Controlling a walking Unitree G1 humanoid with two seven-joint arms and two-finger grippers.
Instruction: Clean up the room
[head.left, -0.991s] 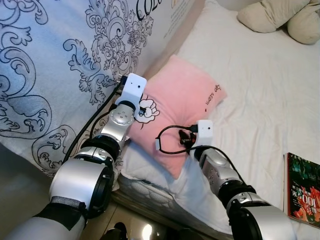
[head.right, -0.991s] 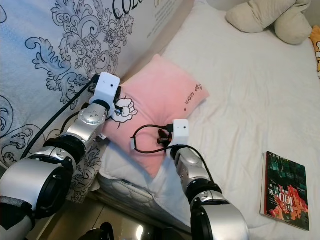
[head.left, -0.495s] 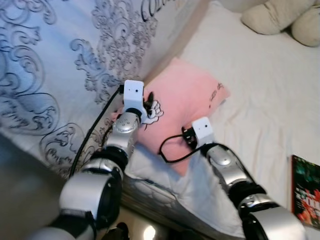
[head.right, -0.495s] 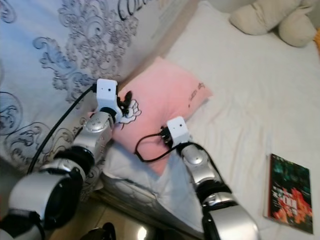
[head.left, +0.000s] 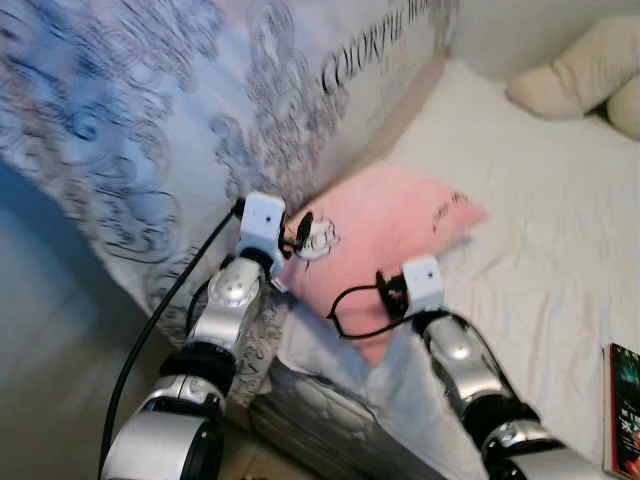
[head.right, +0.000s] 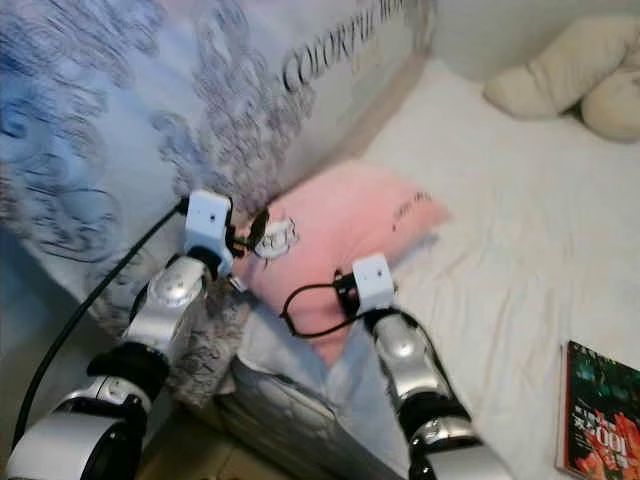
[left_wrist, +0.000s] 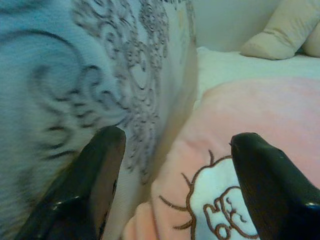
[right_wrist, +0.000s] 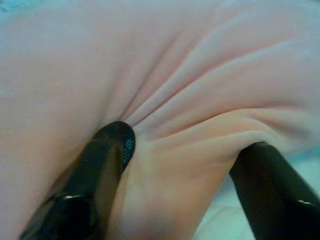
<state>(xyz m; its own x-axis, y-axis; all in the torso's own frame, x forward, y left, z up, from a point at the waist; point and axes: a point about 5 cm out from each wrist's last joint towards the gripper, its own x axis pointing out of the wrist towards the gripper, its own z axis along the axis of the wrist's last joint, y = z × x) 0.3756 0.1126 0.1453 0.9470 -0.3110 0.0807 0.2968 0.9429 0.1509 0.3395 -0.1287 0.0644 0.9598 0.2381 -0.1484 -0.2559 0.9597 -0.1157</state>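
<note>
One pink pillow (head.left: 385, 235) on bed (head.left: 540, 260), against patterned blue bedspread (head.left: 150, 130) hanging beside it. Right claw (right_wrist: 175, 170) open around fold of pillow's near edge. Left claw (left_wrist: 172, 165) spread wide at pillow's cartoon-print corner, one finger (left_wrist: 95, 175) on bedspread side. One book (head.right: 600, 410) right of pillow, well apart. One beige plush toy (head.right: 570, 75) beyond pillow.

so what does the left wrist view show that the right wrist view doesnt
Left wrist view alone: the patterned blue-grey bedding, a beige stuffed toy, the white embroidered figure on the pillow, and the left gripper open at the pillow's edge.
Right wrist view alone: the right gripper open around a fold of pink fabric.
Both: the pink pillow close behind two black fingers.
</note>
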